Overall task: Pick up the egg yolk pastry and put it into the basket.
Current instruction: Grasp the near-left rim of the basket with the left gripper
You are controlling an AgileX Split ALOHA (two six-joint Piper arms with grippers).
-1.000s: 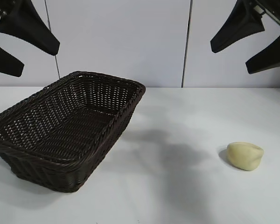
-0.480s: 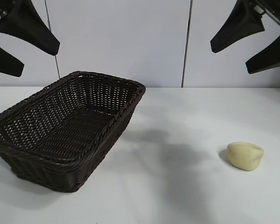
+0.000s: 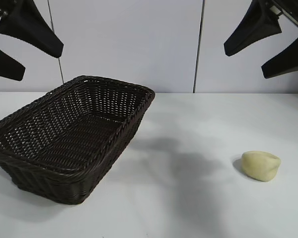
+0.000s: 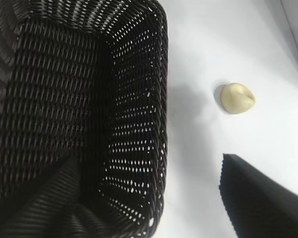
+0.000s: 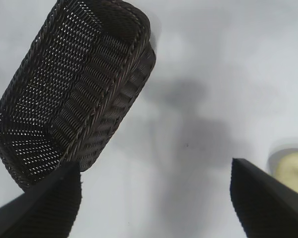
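Egg yolk pastry, a smooth, matte, pale cream-yellow lump with a dent on top, lies alone on the white table toward its right edge, well apart from the dark brown woven wicker basket that stands empty on the left side. Behind the table rises a pale panelled wall with dark vertical seams. Left gripper and right gripper hang high near the back corners, fingers spread wide, pinching nothing.

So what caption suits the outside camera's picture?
Two open grippers hang above an empty basket and an egg yolk pastry.
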